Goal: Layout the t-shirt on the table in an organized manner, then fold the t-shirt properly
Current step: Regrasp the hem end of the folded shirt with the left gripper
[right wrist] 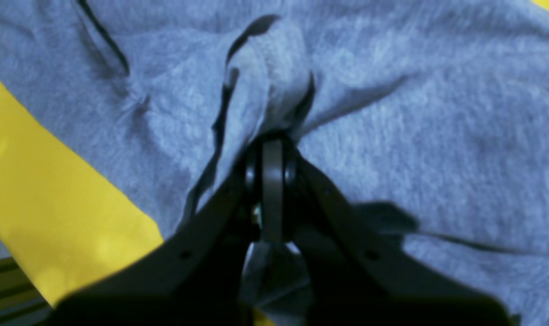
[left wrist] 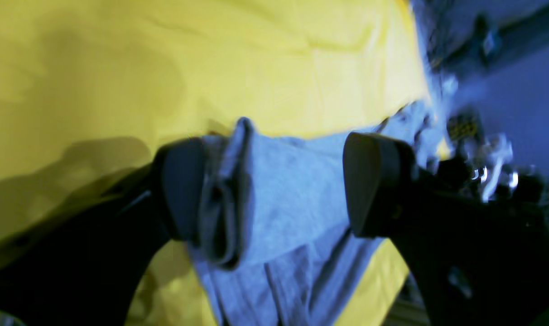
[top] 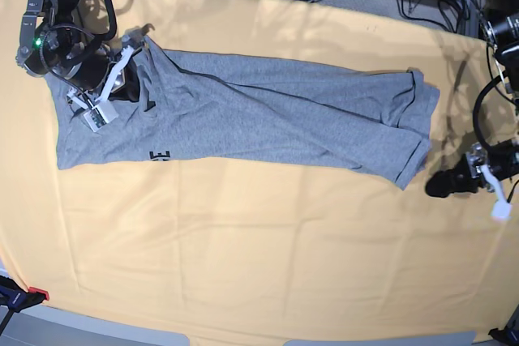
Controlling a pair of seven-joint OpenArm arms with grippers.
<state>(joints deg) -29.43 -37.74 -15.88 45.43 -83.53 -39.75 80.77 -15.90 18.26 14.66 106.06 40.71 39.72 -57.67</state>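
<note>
On the yellow-orange cloth-covered surface (top: 243, 265), the heather-grey t-shirt (top: 268, 119) is stretched into a long creased band. A bunched ridge of its fuzzy knit is pinched by the right claw (right wrist: 272, 149), pressed together. The left claw (left wrist: 274, 190) is spread wide, a rolled hem lying beyond its dark rounded pads.

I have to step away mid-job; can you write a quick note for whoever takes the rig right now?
Right pincer: shut on a pinch of the t-shirt, at its end on the base view's left.
Left pincer: open, at the opposite end; just off a bunched fold, nothing gripped.
The t-shirt lies stretched lengthwise on the table, still creased and doubled over, lettering mostly hidden.
Done: rough stretch-out.
Left: spread flat, then fold.
</note>
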